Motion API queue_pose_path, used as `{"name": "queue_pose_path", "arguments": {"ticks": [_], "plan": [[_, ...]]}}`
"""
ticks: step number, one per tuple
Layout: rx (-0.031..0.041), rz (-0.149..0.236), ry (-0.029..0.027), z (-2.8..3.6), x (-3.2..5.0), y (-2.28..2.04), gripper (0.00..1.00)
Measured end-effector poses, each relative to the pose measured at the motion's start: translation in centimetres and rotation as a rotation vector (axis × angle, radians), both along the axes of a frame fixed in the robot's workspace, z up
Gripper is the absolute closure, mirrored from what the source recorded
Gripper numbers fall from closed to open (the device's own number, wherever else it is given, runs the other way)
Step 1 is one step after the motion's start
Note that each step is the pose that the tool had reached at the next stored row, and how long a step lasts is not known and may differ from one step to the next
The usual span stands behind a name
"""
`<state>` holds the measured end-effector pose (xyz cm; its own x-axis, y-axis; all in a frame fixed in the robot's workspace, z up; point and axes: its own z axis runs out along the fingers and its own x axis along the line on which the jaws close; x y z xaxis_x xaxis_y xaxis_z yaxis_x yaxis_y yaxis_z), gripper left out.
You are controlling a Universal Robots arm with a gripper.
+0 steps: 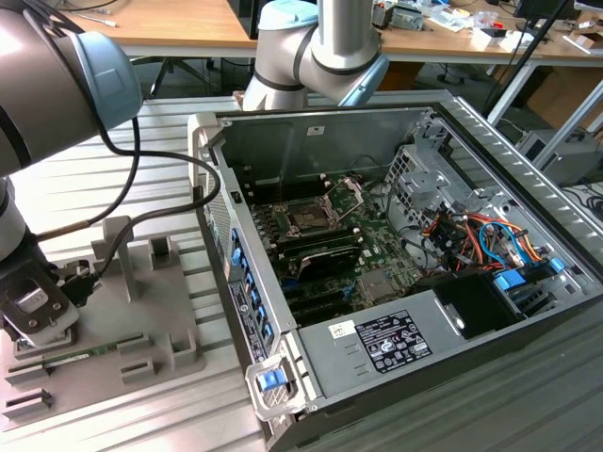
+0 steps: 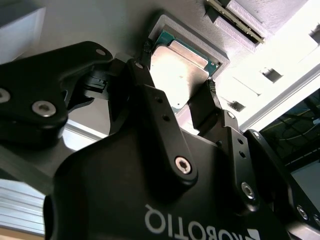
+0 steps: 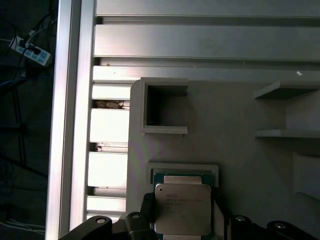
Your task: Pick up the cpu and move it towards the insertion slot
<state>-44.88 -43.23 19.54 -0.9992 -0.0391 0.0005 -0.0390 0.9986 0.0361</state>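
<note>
Pincer [image 2: 177, 75] clenched on the cpu [image 3: 181, 209] at its tray pocket, low centre of the first wrist view.
Desk [image 1: 160, 424]: ribbed alu slats, hard, matte. PC case [image 1: 311, 141]: open sheet-steel box w/ green board inside. The insertion slot [image 1: 309, 218] sits mid-frame in the exterior view, dark square centre and shiny frame, well apart from the pincer at lower left. Tray [image 1: 141, 311]: grey plastic, blocky walls, matte. Black fingers [image 2: 145, 80] bracket two opposite edges of the chip. Cpu: thin square, smooth silvery lid over green substrate. Prob. light, stiff, slick on top and delicate underneath, so an edge hold suits it, kept level w/ modest squeeze. Can't tell if it's clear of the pocket.
</note>
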Motion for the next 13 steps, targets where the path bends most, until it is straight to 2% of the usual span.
{"name": "queue_pose_path", "arguments": {"ticks": [13], "plan": [[0.0, 0.0, 0.0, 0.31, 0.0, 0.0, 0.45]]}}
